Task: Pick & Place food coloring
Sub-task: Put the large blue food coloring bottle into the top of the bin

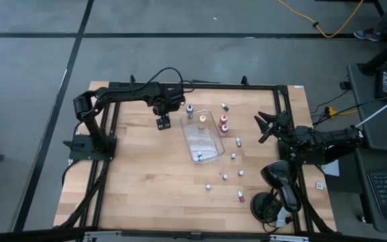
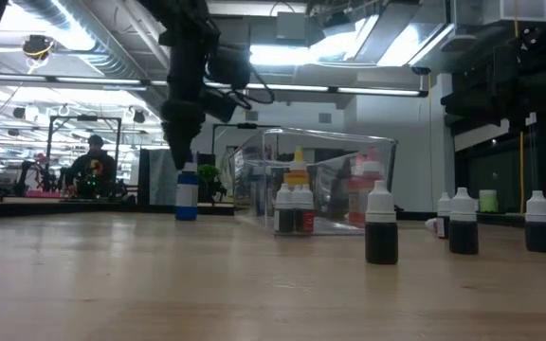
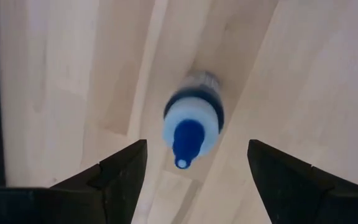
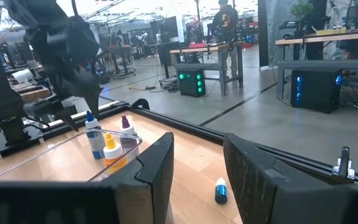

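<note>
Right at the near side of the table stand loose food coloring bottles [image 2: 381, 227], small, dark-bodied and white-capped, well apart from one another. Behind them sits the clear tray [image 1: 210, 152] with an orange-capped bottle [image 1: 202, 122] at its far end and red ones outside it, by its right side. Just beyond the tray's far corner stands the blue bottle [image 3: 191, 124], upright on bare wood. The left gripper [image 1: 164, 122] hangs directly above it, jaws spread wide with one finger on either side of the cap and nothing in them. Off at the right edge, the right gripper [image 1: 266, 127] waits, its fingers parted and holding nothing, near a bottle lying on its side [image 4: 220, 191]. These bottles look light, stiff and smooth-sided, and I'd judge them tippy too, tall over a small base. My guess is the cap is too narrow and slick, so the grip wants to land lower, square across the body
</note>
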Robot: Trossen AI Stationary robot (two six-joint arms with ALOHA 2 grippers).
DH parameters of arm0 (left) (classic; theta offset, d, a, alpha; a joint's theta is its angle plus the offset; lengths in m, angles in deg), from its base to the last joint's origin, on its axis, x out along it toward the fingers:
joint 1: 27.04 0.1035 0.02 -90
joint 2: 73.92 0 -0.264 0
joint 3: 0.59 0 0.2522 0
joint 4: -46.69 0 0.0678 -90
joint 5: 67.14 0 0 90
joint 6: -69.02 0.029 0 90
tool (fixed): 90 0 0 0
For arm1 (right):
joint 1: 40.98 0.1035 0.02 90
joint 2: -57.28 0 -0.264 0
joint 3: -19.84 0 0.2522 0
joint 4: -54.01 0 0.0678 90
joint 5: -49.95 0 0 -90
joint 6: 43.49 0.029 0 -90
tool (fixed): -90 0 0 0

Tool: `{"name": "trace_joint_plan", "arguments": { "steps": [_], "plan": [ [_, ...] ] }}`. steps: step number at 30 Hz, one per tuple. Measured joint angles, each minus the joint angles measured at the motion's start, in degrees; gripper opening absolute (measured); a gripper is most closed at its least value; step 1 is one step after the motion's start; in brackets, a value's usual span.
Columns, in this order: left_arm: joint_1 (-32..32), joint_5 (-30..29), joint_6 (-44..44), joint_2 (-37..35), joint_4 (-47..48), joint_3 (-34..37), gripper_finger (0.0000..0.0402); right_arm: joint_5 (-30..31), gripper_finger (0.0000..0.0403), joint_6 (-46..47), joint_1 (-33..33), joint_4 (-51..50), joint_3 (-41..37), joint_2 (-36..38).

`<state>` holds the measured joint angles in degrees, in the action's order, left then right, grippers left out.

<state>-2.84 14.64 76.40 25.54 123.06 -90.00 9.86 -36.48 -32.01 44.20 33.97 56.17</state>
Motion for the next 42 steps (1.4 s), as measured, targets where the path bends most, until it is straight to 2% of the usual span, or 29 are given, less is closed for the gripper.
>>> {"name": "trace_joint_plan", "arguments": {
  "steps": [14,36,42],
  "plan": [
    [0.5,1.1,2.4,0.0,-7.6,2.8,0.0272,0.0,0.0142,0.0,0.0,0.0,0.0,0.0],
    [0.2,-1.1,0.8,0.0,-3.9,0.9,0.0268,0.0,0.0142,0.0,0.0,0.0,0.0,0.0],
    [0.2,-1.5,0.7,0.0,-4.1,1.0,0.0228,0.0,0.0142,0.0,0.0,0.0,0.0,0.0]
  ]
}}
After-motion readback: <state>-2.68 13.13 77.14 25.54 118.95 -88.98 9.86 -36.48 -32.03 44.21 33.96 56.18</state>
